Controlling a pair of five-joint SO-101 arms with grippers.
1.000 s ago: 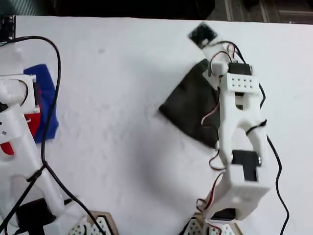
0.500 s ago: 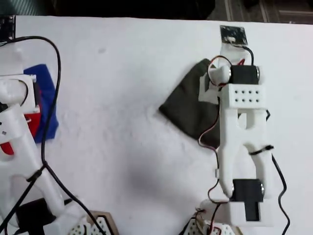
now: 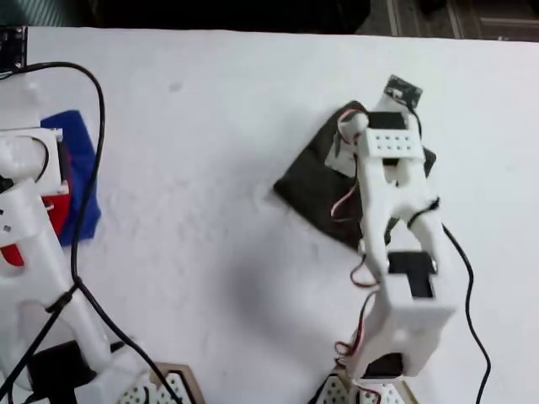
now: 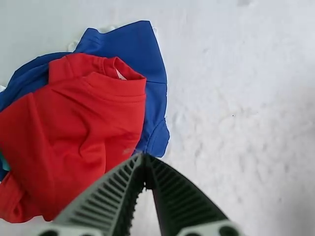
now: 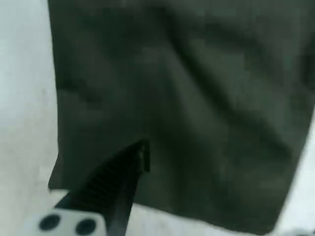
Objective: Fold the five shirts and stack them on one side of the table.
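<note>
A dark olive shirt [image 3: 316,181] lies folded flat, right of the table's centre. My right gripper [image 3: 360,139] hovers low over its far right part. In the right wrist view the dark shirt [image 5: 197,98] spreads under one black finger [image 5: 129,169], with the jaws apart and nothing between them. At the table's left edge a red shirt [image 4: 74,137] lies crumpled on a blue shirt [image 4: 133,49]. My left gripper [image 4: 144,173] hangs shut and empty above the bare table beside the red shirt's edge. From above, the left arm covers most of the red shirt [image 3: 56,212] and blue shirt [image 3: 81,168].
The white table [image 3: 194,126] is bare between the two arms and toward the back. Black cables [image 3: 88,219] loop over the left arm near the shirt pile. Both arm bases stand at the front edge. A sliver of teal cloth [image 4: 2,169] peeks out beside the red shirt.
The right arm swung its wrist to the right past the shirt's far corner, then drew back and lowered over the dark shirt. The left arm has kept still.
</note>
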